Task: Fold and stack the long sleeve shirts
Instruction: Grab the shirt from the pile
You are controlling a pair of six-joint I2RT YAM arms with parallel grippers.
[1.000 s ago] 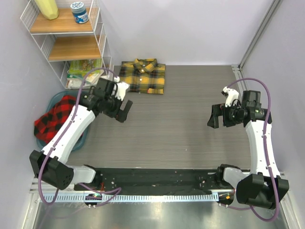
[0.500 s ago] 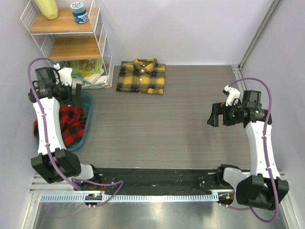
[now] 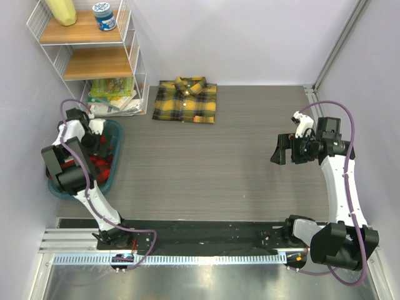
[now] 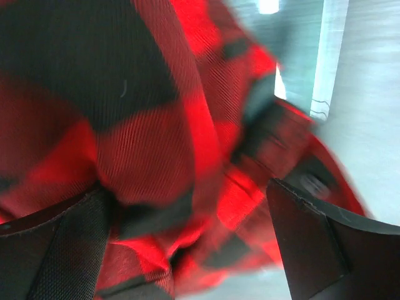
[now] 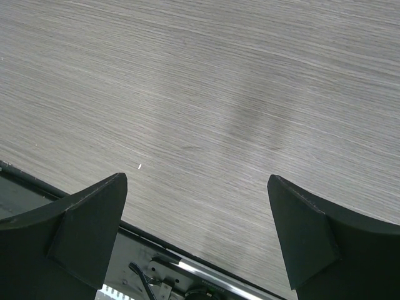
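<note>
The red-and-black check shirt (image 3: pixel 102 164) lies crumpled in a teal basket (image 3: pixel 117 139) at the table's left edge. My left gripper (image 3: pixel 92 142) is down inside that basket. In the left wrist view the red plaid cloth (image 4: pixel 156 125) fills the frame, bunched between the wide-apart fingers (image 4: pixel 62 250) of the left gripper (image 4: pixel 190 250), which stands open. The yellow-and-black check shirt (image 3: pixel 186 100) lies folded flat at the table's far edge, collar up. My right gripper (image 3: pixel 282 150) hangs open over bare table at the right, and in its wrist view the gripper (image 5: pixel 197 237) holds nothing.
A white wire rack (image 3: pixel 128 50) with wooden shelves stands at the back left, holding a yellow bottle (image 3: pixel 61 11), a blue-lidded jar (image 3: pixel 104 16) and packets (image 3: pixel 112 94) below. The basket's teal wall (image 4: pixel 369 125) is close to the left fingers. Walls enclose the grey wood-grain table (image 3: pixel 219 162).
The left arm has swung from over the table's left-middle out to the left and down into the basket onto the red shirt. The right arm has stayed put.
</note>
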